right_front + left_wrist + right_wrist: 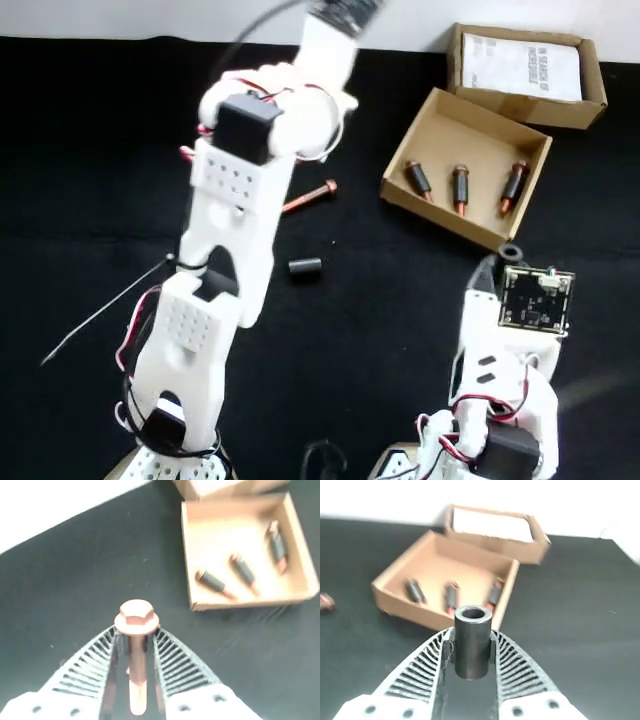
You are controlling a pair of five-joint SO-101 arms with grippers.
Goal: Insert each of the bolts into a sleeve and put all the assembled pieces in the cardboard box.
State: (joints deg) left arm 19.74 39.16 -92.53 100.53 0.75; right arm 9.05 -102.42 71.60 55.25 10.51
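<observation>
The black tabletop (90, 170) runs back to a white wall (100, 15). Toward its far side sits the open cardboard box (450, 130) with three assembled pieces (461, 187) lying side by side inside. Just behind it is a second box (530, 108) holding a printed sheet (520, 65). A loose bolt (310, 196) and a loose sleeve (305, 268) lie apart on the bare surface near the box. The left jaws are clenched on a copper bolt (136, 622), its hex head past their tips. The right jaws grasp a dark sleeve (472, 647), bore open at the outer end. In the high view the left arm (240, 200) hides one end of the loose bolt and most of a small red thing (185, 152), too little of which shows to identify. The arm's far end is blurred and cut off by the frame.
</observation>
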